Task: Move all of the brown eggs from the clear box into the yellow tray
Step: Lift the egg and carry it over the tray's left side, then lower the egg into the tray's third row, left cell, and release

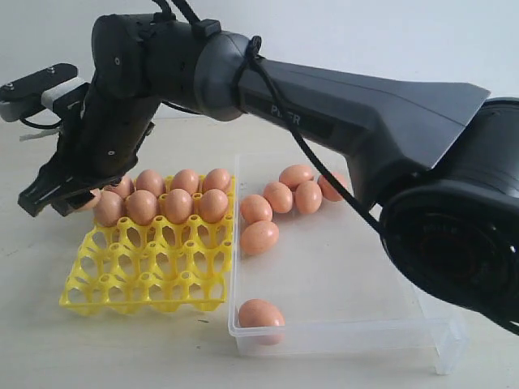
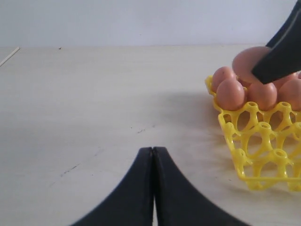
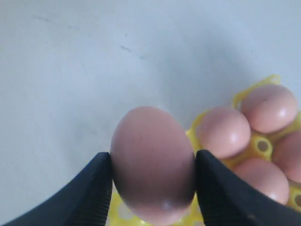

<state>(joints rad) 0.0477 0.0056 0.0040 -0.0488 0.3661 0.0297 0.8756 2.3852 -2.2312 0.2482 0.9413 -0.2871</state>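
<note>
My right gripper (image 1: 57, 198) (image 3: 153, 158) reaches across to the far left corner of the yellow tray (image 1: 146, 275) (image 2: 263, 155) and is shut on a brown egg (image 3: 150, 141) (image 1: 87, 200) (image 2: 247, 63), held just above that corner. Several brown eggs (image 1: 177, 204) (image 2: 230, 93) fill the tray's two back rows; its front cups are bare. The clear box (image 1: 340, 336) lies right of the tray, with several brown eggs (image 1: 294, 194) at its back, one (image 1: 259, 237) near the tray side and one (image 1: 261, 314) in the front corner. My left gripper (image 2: 153, 149) is shut and empty over bare table left of the tray.
The right arm's thick dark body (image 1: 365, 113) spans above the box and tray. Pale tabletop (image 2: 94, 108) stretches left of the tray. A white wall stands behind the table.
</note>
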